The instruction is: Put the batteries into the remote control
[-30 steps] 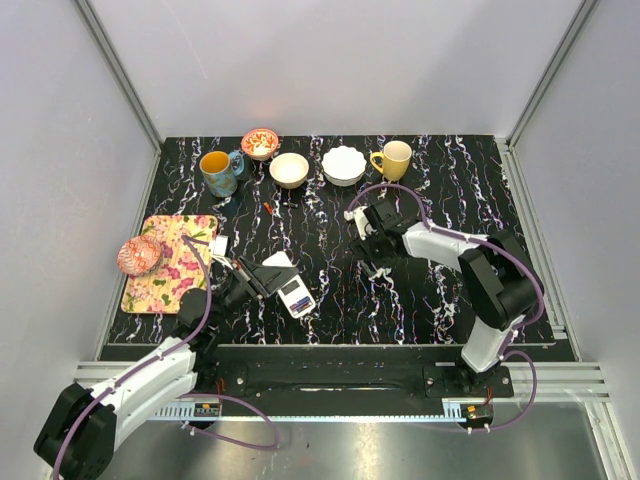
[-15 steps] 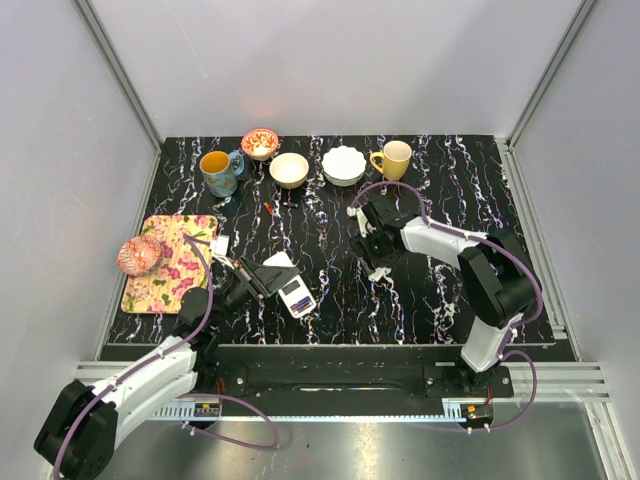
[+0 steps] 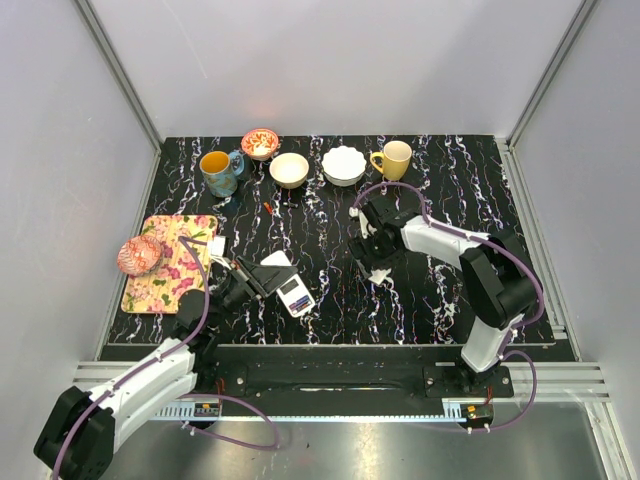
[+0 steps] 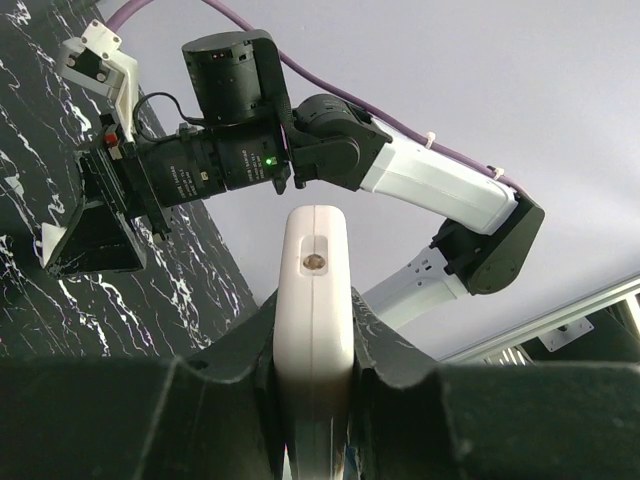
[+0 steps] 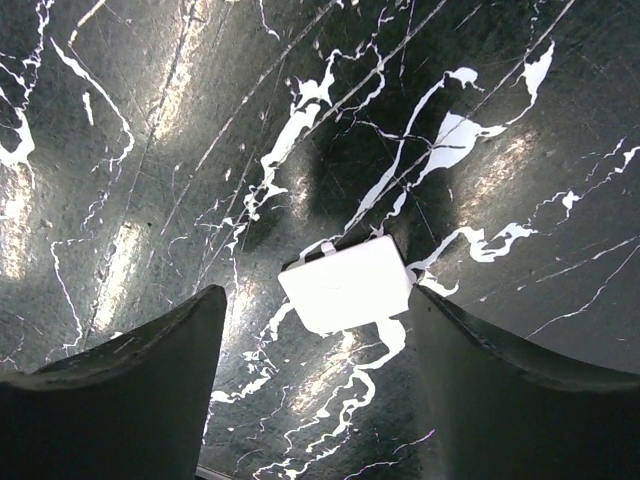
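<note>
On the black, white-veined marble-look bench (image 3: 320,235), left of centre and near the front edge, the left claw (image 4: 312,375) is clamped tight on the broad faces of the remote control (image 3: 290,288). It holds the slim, smooth plastic slab tilted above the surface. The left wrist view looks along the remote's rounded white end, where a small round lens sits between the two matte black fingers (image 4: 230,385).

At the middle of the bench, the right claw (image 3: 376,262) points down with its dark fingers spread wide and nothing between them. It hangs over a small white rectangular plate (image 5: 345,295), flat and glossy with a little tab on one long edge, which lies on the stone pattern. Whether the fingertips touch the bench cannot be told.

Crockery lines the far edge:
- a blue mug (image 3: 218,170) with an orange inside
- a red patterned bowl (image 3: 260,143)
- a cream bowl (image 3: 289,169)
- a white scalloped bowl (image 3: 343,165)
- a yellow mug (image 3: 393,159)

A floral tray (image 3: 165,270) lies at the left, with a round red-and-white patterned dish (image 3: 139,255) at its outer edge.
</note>
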